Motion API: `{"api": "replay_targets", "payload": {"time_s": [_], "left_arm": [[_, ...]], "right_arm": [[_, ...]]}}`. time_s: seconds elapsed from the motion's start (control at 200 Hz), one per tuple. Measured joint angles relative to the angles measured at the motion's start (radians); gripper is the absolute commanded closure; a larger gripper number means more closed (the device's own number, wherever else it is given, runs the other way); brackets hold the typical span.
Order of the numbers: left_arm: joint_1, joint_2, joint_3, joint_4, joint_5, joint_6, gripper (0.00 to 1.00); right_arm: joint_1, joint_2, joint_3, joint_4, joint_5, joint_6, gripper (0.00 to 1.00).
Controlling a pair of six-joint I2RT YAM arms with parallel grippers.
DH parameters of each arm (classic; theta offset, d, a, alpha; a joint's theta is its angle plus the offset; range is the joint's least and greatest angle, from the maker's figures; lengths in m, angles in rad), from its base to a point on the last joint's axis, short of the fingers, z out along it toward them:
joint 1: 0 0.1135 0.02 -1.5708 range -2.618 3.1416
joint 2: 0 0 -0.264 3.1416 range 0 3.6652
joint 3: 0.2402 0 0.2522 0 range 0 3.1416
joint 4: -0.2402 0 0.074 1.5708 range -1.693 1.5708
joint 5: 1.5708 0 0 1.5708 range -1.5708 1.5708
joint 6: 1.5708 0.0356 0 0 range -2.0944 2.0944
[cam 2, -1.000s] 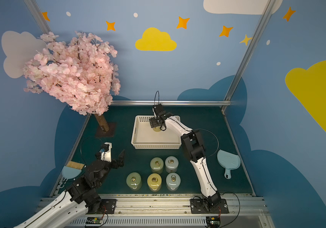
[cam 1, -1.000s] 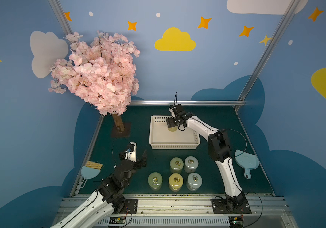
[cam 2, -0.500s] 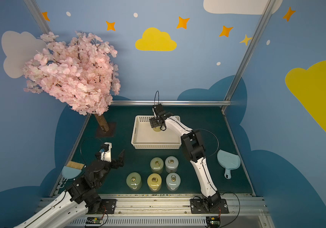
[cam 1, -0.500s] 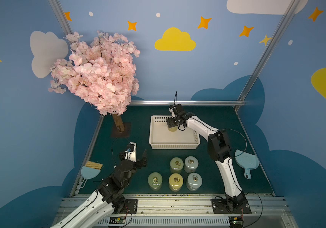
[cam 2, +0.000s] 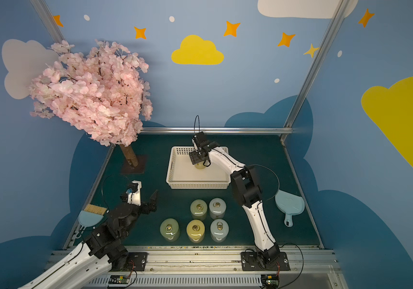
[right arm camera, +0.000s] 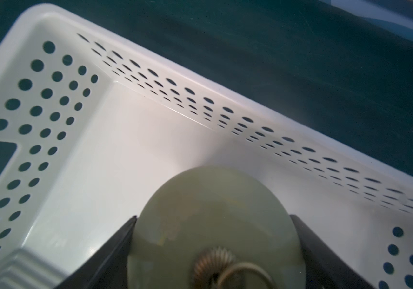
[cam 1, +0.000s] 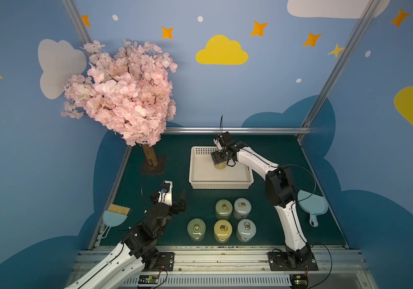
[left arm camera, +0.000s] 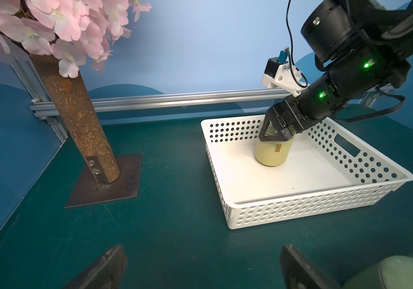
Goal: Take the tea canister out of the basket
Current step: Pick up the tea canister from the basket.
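Observation:
A pale yellow-green tea canister stands upright on the floor of the white perforated basket, near its back wall. My right gripper reaches down into the basket from the right and is shut on the tea canister's top. In the right wrist view both fingers press the sides of the ring-topped lid. My left gripper hovers open over bare mat, left of and in front of the basket, holding nothing.
Several more canisters stand in two rows on the green mat in front of the basket. A pink blossom tree on a metal base plate is at the back left. A small brush lies front left, a blue dustpan at right.

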Motion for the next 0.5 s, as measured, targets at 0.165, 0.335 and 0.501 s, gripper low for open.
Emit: {"api": "replay_targets", "payload": {"time_s": [0.165,0.335,0.501], "left_arm": [[0.000,0.000,0.000,0.000,0.000,0.000,0.00],[0.000,0.000,0.000,0.000,0.001,0.000,0.00],[0.000,-0.007,0.000,0.000,0.003,0.000,0.00]], "right_arm": [[0.010,-0.073,-0.047,-0.003,0.003,-0.001,0.43],[0.020,-0.145,-0.098,-0.003,0.008,-0.001,0.43],[0.030,-0.198,-0.145,-0.003,0.017,-0.001,0.43]]}}
